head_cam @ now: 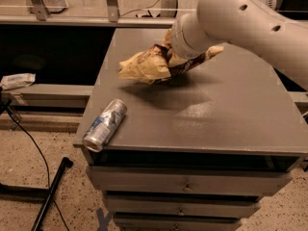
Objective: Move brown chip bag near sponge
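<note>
The brown chip bag [144,66], crumpled tan and dark brown foil, hangs just above the grey table top [226,114] at its back middle and casts a shadow below. My gripper [168,60], on the white arm [240,18] coming from the upper right, is starting to open at the bag's right part; the wrist hides most of the fingers. A pale tan tip [214,50] shows just right of the wrist; I cannot tell if it is the sponge or the bag's far end. No other sponge is in view.
A silver-blue drink can [105,124] lies on its side at the table's front left corner. Drawers [187,186] sit under the top. A low shelf with a wrapped packet [17,81] is at the left. Cables and a black bar lie on the floor.
</note>
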`<action>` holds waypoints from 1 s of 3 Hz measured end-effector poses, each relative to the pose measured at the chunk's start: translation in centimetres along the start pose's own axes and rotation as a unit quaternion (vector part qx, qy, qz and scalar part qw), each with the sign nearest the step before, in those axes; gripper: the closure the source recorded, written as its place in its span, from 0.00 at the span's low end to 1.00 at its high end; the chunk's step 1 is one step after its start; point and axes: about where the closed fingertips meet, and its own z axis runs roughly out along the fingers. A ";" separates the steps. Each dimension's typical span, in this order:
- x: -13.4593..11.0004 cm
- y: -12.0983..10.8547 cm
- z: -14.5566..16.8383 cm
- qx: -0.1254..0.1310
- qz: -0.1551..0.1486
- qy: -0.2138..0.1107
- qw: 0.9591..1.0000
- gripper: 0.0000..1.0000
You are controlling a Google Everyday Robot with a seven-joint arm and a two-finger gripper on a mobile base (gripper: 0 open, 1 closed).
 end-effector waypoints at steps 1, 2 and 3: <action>-0.1 0.0 -0.1 0.000 -0.001 0.000 1.000 0.54; -0.2 0.0 -0.1 0.001 -0.002 0.000 1.000 0.31; -0.4 -0.1 -0.2 0.001 -0.003 -0.001 1.000 0.08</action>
